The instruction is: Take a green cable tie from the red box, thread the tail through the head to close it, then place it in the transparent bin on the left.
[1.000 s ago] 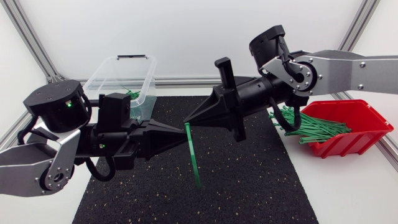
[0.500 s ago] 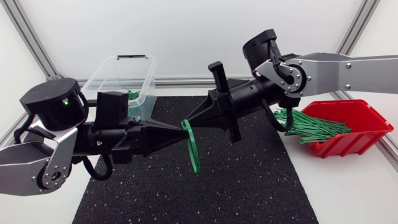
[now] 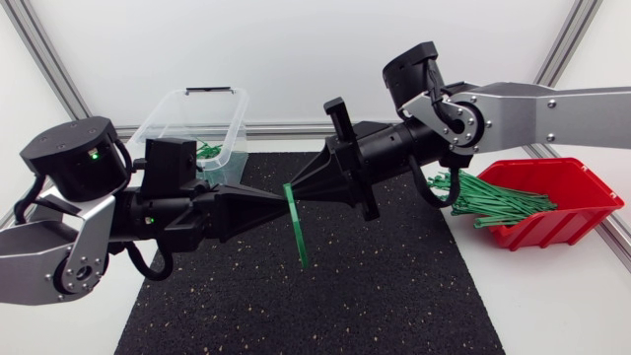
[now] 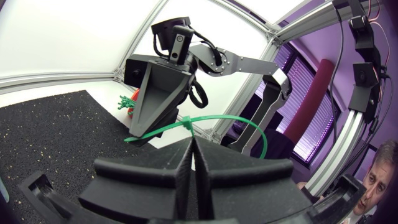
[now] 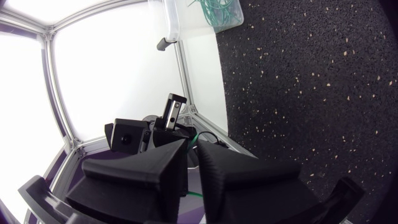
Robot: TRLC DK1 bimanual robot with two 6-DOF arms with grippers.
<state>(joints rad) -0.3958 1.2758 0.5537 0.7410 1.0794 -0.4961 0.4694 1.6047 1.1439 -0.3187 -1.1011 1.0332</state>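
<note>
Over the black mat (image 3: 394, 286) my two grippers meet tip to tip. My left gripper (image 3: 282, 200) is shut on a green cable tie (image 3: 296, 232), which hangs down from the tips, bent in a curve. My right gripper (image 3: 297, 189) points at the tie's top end, its fingers a narrow gap apart. In the left wrist view the tie (image 4: 230, 118) arcs away from my shut left gripper (image 4: 191, 140), with my right gripper (image 4: 138, 127) just ahead. The right wrist view shows the slit between my right gripper's (image 5: 193, 149) fingers. Whether the tail sits in the head is hidden.
The transparent bin (image 3: 187, 113) stands at the back left, with green ties (image 3: 207, 150) inside. The red box (image 3: 562, 222) at the right holds several green ties (image 3: 503, 197). My right arm's links pass just above the red box.
The bent tie, seen as a loop half a second ago, is now seen edge-on and only looks straighter. Both grippers have shifted slightly left. My right gripper's fingers have parted a little.
</note>
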